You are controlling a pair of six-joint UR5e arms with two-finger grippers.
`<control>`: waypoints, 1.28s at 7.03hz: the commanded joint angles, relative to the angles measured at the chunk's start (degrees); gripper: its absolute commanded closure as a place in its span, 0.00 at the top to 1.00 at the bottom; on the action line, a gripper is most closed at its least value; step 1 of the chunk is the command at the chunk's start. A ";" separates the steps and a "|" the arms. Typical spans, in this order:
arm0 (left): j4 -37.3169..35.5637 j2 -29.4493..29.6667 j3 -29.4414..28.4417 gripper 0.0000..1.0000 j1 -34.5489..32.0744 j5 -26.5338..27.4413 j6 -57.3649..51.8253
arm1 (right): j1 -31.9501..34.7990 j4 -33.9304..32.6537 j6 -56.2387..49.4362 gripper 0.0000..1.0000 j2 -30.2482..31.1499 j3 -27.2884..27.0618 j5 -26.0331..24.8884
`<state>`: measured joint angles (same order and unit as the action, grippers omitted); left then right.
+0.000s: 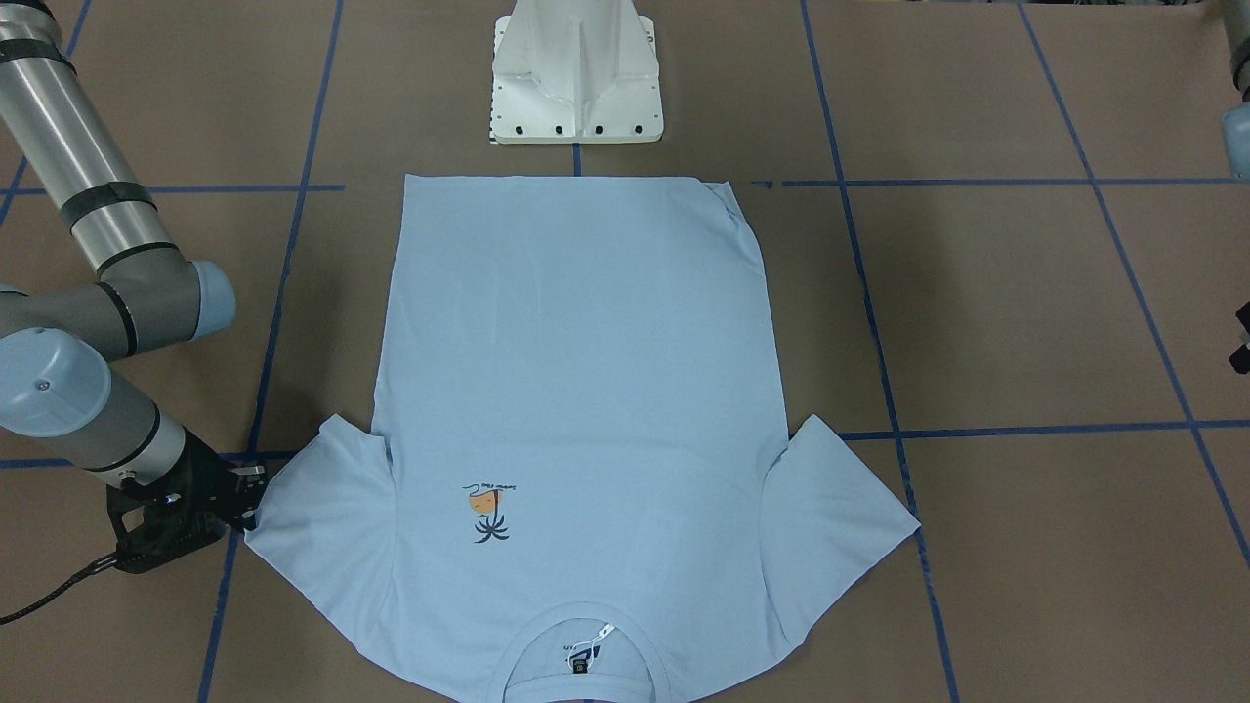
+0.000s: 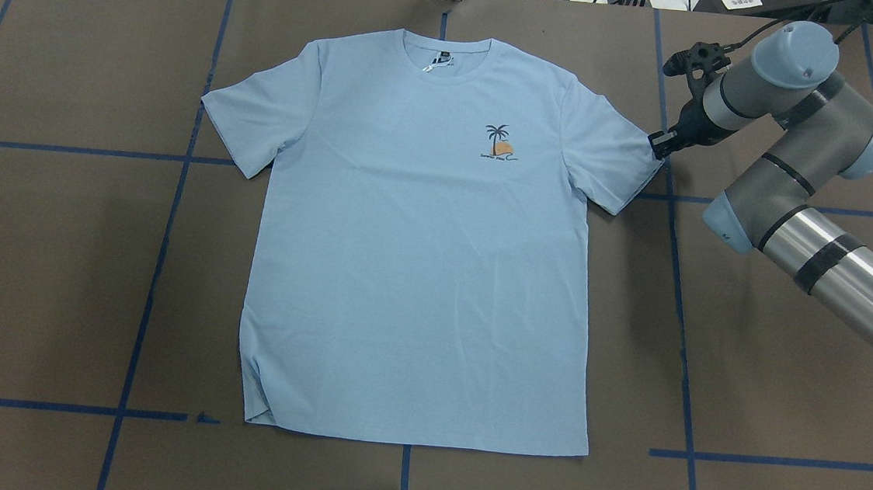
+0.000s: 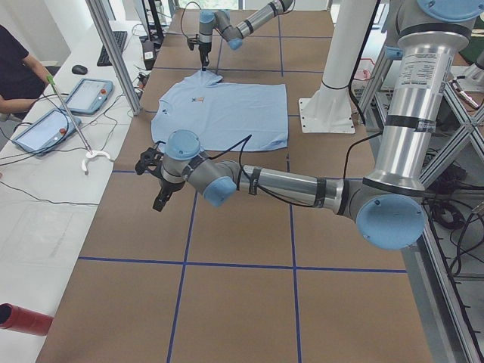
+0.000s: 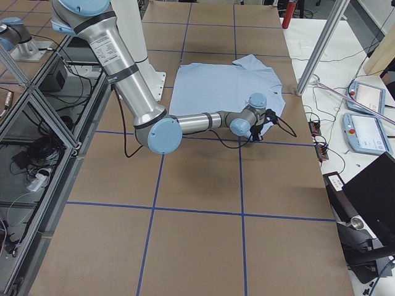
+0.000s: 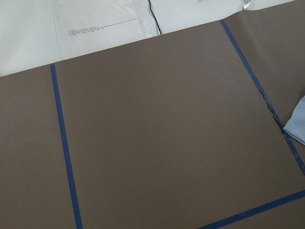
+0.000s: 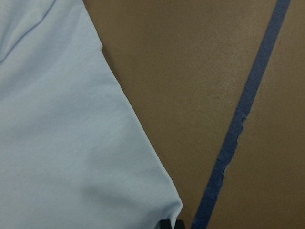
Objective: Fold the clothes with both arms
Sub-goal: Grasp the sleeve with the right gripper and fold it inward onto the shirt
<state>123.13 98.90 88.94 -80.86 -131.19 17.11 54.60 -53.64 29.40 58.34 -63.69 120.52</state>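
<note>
The light blue T-shirt (image 2: 420, 259) lies flat and face up on the brown table, collar (image 2: 445, 51) away from the robot base. Its palm-tree print (image 2: 497, 142) shows on the chest. My right gripper (image 2: 656, 144) sits at the outer corner of the sleeve (image 2: 615, 150) on the robot's right. In the right wrist view the cloth corner (image 6: 174, 207) puckers at the dark fingertips (image 6: 171, 224), which are shut on it. My left gripper (image 3: 160, 198) hangs over bare table beyond the other sleeve (image 5: 298, 125); it is open.
The white pedestal base (image 1: 576, 78) stands just behind the shirt's hem. Blue tape lines (image 2: 163, 255) cross the table. A seated person (image 3: 15, 72) and two tablets (image 3: 87, 94) are at the side bench, and a red cylinder (image 3: 23, 319) lies near its end.
</note>
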 commanded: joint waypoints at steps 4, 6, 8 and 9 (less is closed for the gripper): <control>0.18 -0.20 -0.08 1.00 0.00 0.06 -0.15 | -0.02 -3.90 2.67 0.00 -3.23 -5.35 3.41; 0.26 -0.29 -0.17 1.00 0.00 0.06 -0.41 | -3.95 -9.54 8.00 0.00 -4.71 -11.09 2.19; 0.26 -0.38 0.09 1.00 0.00 0.06 -0.50 | -9.14 -10.08 18.11 0.00 -13.02 -4.13 -8.67; 0.35 -0.38 0.01 1.00 0.00 0.06 -0.50 | -9.16 -10.08 18.15 0.00 -18.99 3.84 -9.85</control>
<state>123.42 98.56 88.94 -80.86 -131.13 16.63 46.39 -63.54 45.55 45.85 -67.77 113.68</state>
